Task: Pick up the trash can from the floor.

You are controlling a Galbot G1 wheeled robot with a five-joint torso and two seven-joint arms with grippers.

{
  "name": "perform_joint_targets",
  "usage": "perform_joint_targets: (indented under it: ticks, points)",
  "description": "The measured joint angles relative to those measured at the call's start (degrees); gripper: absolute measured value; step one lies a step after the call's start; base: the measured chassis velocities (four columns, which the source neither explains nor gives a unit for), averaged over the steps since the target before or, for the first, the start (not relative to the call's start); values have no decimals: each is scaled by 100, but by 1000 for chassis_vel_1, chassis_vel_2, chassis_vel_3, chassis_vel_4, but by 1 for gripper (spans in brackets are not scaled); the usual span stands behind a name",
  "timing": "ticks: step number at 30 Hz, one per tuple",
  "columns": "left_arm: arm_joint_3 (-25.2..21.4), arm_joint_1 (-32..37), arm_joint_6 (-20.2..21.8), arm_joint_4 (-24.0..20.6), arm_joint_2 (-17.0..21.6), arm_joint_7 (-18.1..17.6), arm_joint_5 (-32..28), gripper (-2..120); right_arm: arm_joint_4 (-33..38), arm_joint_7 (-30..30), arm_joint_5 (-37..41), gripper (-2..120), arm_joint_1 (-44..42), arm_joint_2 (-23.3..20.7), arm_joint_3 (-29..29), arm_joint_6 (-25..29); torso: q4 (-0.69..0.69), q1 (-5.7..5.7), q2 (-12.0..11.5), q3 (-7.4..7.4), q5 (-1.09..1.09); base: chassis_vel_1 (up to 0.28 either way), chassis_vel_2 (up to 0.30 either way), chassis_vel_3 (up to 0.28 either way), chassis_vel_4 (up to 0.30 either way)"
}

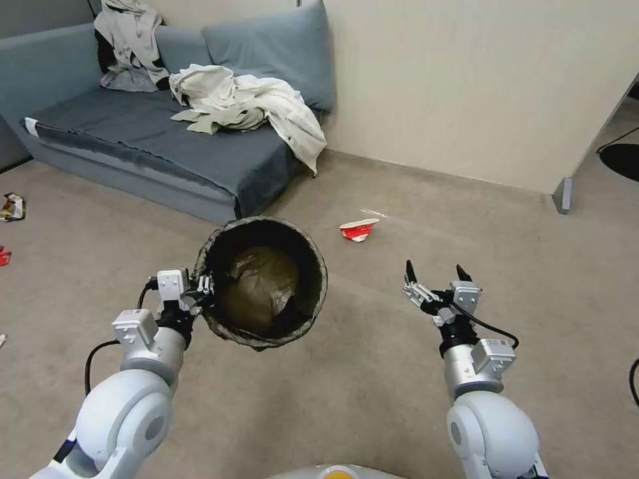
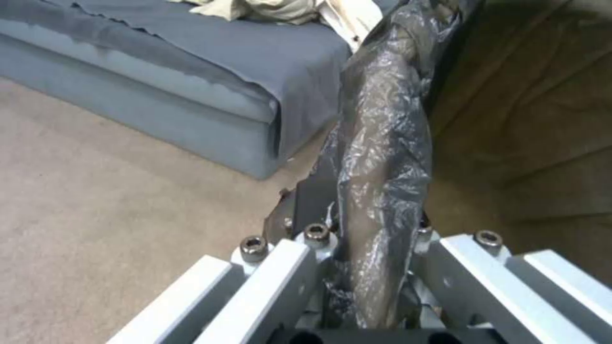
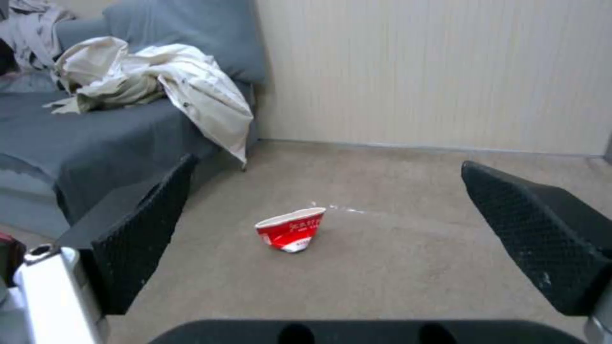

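Note:
The trash can [image 1: 263,283], round and lined with a crinkled dark bag, hangs tilted above the floor [image 1: 373,372], its mouth facing me. My left gripper [image 1: 203,287] is shut on its near-left rim. In the left wrist view the bag-covered rim [image 2: 382,157] runs between the metal fingers [image 2: 280,267]. My right gripper [image 1: 434,274] floats open to the right of the can, holding nothing. Its black pads [image 3: 137,234] stand wide apart in the right wrist view.
A crumpled red-and-white paper cup [image 1: 358,229] [image 3: 291,229] lies on the carpet beyond the can. A grey sofa [image 1: 166,140] with heaped clothes [image 1: 246,103] stands at the back left. Wall [image 1: 479,86] behind. Small litter [image 1: 12,206] lies at far left.

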Motion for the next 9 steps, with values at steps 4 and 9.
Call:
perform_joint_targets:
  ticks: [4,9]
  points:
    - [-64,60,-1,-48,-26,3,5,2,80,0,3,100,-26,-10,4,-4,0,0,0,0,0,0,0,0,0]
    - [-162,109,6,-109,-46,3,14,2,183,6,8,100,-112,-22,19,-7,0,0,0,0,0,0,0,0,0]
